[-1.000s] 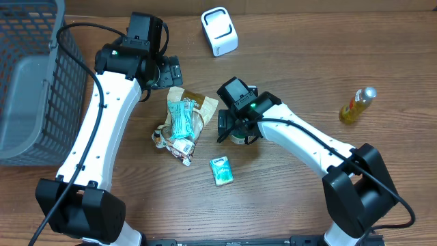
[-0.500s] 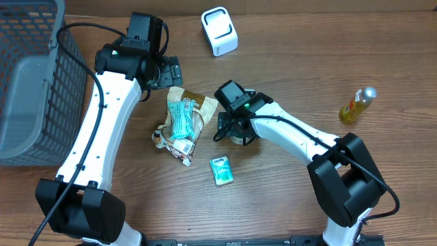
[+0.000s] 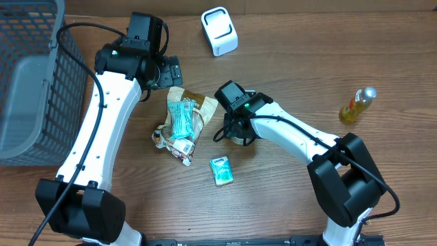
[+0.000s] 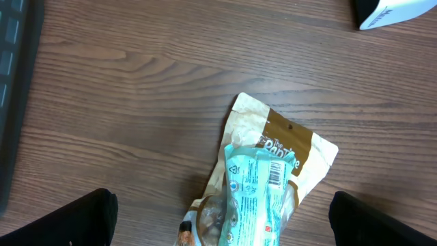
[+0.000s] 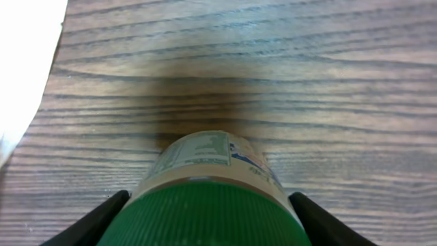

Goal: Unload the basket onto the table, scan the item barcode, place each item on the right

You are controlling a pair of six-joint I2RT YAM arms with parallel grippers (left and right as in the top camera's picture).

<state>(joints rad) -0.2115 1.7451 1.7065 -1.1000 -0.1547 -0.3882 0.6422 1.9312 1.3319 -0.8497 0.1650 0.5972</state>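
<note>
Jar (image 5: 198,205), green ribbed lid, on table (image 3: 307,55) beside snack pouch (image 3: 183,116): rigid, light, smooth (may roll); grip across lid. Right gripper (image 3: 235,131) flanks lid, pinch unclear; left gripper (image 3: 166,72) spread

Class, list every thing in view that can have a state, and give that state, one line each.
Left gripper: open, empty.
Right gripper: jaws either side of the jar, grip unclear.
Jar: green lid on.
Bottle: capped.
Teal packet: lying on the pouch, barcode up.
Pouch: lying flat on the table.
</note>
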